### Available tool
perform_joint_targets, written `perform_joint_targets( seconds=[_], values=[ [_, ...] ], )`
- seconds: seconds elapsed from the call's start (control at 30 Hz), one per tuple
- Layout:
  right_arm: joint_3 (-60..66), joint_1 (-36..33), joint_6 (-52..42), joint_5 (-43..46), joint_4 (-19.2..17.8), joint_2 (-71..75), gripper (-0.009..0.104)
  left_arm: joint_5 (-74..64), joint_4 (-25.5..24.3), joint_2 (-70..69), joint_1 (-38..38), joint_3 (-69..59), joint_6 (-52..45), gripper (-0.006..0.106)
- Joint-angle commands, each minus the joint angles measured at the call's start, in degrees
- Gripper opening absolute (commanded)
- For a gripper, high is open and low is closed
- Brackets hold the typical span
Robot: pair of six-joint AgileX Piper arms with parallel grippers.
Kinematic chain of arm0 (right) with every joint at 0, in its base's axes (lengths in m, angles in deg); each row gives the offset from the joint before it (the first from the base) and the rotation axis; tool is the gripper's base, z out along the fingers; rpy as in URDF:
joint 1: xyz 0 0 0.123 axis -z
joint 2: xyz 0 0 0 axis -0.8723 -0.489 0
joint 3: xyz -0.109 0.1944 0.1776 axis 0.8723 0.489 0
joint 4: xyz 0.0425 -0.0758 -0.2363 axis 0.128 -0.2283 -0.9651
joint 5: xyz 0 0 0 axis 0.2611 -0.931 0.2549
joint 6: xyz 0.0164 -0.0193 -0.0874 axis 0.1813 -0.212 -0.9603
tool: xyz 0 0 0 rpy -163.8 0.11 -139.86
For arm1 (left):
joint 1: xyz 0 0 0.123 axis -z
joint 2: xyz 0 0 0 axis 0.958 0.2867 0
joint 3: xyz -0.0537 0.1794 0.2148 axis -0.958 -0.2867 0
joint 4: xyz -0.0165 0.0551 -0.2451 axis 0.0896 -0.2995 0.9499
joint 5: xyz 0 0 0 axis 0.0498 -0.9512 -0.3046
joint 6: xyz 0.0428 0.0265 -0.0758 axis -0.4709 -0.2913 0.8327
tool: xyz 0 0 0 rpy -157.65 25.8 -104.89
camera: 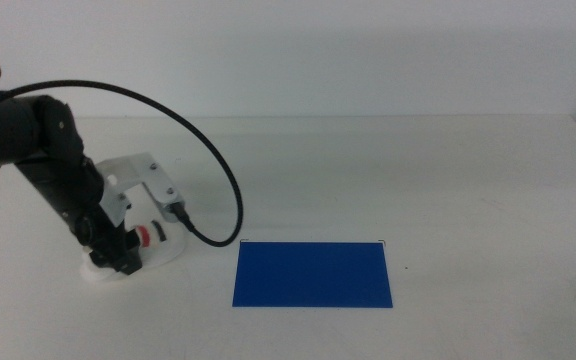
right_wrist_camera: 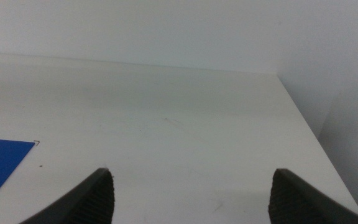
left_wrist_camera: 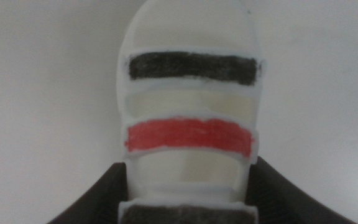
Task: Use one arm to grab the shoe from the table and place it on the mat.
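The shoe [camera: 133, 262] lies on the table [camera: 448, 180] at its left, under the left gripper [camera: 118, 260], whose jaws flank it. The mat [camera: 313, 274] lies to its right, apart, near the front edge.

Shoe [left_wrist_camera: 190, 134] between left gripper [left_wrist_camera: 188, 208] jaws

The left arm [camera: 43, 150] is dark grey to black, built of chunky rounded segments. A white bracket [camera: 138, 180] sits at its wrist, and a black cable [camera: 203, 150] loops from it. The right gripper [right_wrist_camera: 191, 193] has dark, finely ribbed jaws.
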State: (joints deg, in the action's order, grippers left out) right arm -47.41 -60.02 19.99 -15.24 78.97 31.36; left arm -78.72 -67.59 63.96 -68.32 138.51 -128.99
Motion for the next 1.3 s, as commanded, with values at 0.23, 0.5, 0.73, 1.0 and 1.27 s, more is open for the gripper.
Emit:
perform_joint_targets(
  seconds=[0.23, 0.5, 0.73, 1.0, 1.27],
  values=[
    [0.3, 0.1, -0.5, 4.4, -0.5, 1.5, 0.064, -4.6, -4.1, -6.7, 10.3, 5.5, 7.8, -0.001],
    [0.3, 0.1, -0.5, 4.4, -0.5, 1.5, 0.064, -7.0, -7.2, -6.7, 21.2, 12.3, 12.7, -0.001],
    [0.3, 0.1, -0.5, 4.4, -0.5, 1.5, 0.064, -9.4, -8.2, -0.9, 29.4, 19.6, 15.3, -0.001],
    [0.3, 0.1, -0.5, 4.4, -0.5, 1.5, 0.064, -13.4, -8.0, 7.7, 34.4, 29.4, 15.7, -0.001],
    [0.3, 0.1, -0.5, 4.4, -0.5, 1.5, 0.064, -13.3, -5.5, 10.2, 34.9, 31.6, 15.6, -0.001]
  ],
)
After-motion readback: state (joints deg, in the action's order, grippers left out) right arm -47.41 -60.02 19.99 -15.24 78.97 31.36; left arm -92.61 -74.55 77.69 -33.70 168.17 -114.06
